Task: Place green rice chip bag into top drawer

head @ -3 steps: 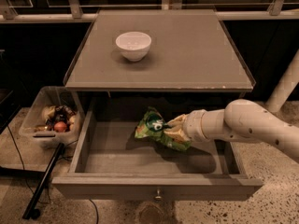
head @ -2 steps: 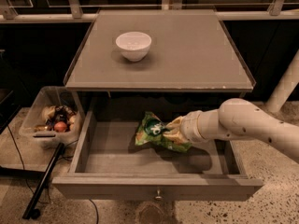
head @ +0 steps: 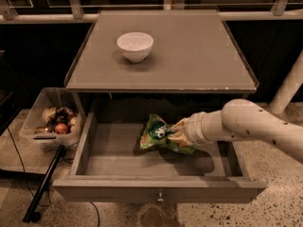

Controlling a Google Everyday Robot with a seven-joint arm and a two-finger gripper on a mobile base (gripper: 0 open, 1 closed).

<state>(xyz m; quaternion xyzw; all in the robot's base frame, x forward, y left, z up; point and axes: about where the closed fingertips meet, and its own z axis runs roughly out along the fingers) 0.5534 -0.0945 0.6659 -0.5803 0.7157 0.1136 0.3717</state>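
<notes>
The green rice chip bag (head: 158, 134) is crinkled and shiny with a dark round logo. It sits inside the open top drawer (head: 118, 157), right of the middle and low over the drawer floor. My gripper (head: 179, 132) reaches in from the right on the white arm (head: 246, 126) and is opening at the bag's right end. The bag hides little of the fingers. The drawer is pulled fully out, and its front panel with a small round knob (head: 160, 196) faces the camera.
A white bowl (head: 135, 45) stands on the grey tabletop (head: 199, 51) above the drawer. A clear plastic bin (head: 49, 119) with mixed items sits on the floor at the left. A black pole (head: 42, 183) leans beside it. A white post (head: 286, 91) stands at the right.
My gripper and the bag have stayed in about the same place inside the drawer. The bowl and the drawer have not moved.
</notes>
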